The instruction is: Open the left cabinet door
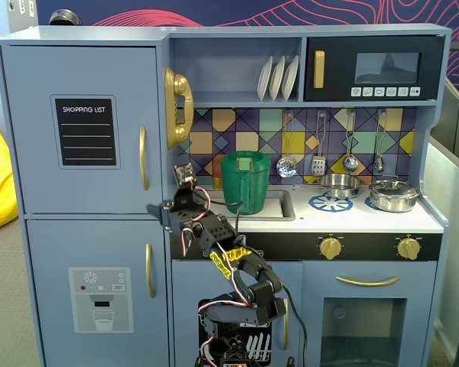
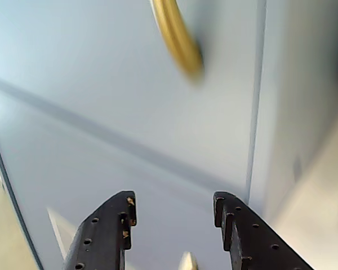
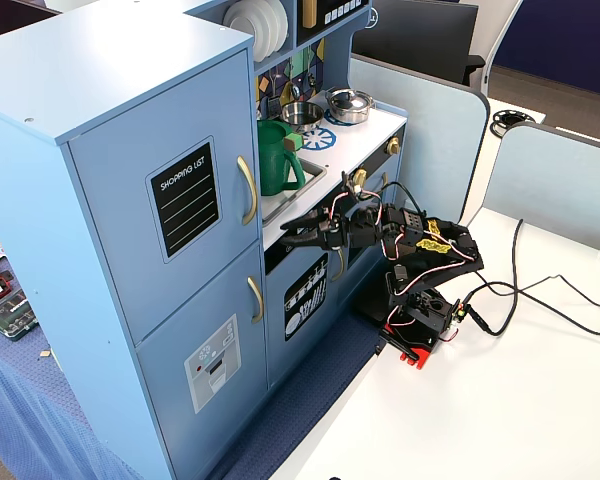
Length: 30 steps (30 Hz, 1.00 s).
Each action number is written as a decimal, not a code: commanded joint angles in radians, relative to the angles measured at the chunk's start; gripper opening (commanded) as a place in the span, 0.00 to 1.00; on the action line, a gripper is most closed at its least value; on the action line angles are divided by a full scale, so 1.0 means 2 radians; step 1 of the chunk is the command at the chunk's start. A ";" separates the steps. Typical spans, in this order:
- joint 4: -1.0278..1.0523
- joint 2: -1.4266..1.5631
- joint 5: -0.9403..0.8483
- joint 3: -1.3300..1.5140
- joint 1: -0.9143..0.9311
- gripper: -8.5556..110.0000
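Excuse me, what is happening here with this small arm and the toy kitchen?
A small robot arm reaches toward the shopping-list door of a toy kitchen. Its end effector is open and empty, close below that door's gold handle but not on it. The door is shut.

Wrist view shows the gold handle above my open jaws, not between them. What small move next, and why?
Probably raise the gripper and ease it forward. In the wrist view the gold bar handle sits above the open jaws, with only bare door between them. In a fixed view the gripper hangs just below the handle of the left cabinet door, which looks shut.
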 commanded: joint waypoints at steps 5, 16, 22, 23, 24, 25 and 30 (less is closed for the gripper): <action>-0.038 -0.077 -0.020 -0.129 -0.012 0.16; -0.063 -0.171 -0.030 -0.226 -0.005 0.15; -0.057 -0.196 -0.059 -0.262 -0.038 0.15; -0.055 -0.194 -0.069 -0.262 -0.048 0.15; -0.054 -0.192 -0.078 -0.260 -0.058 0.15; -0.053 -0.188 -0.086 -0.258 -0.067 0.15; -0.033 -0.165 -0.113 -0.247 -0.097 0.14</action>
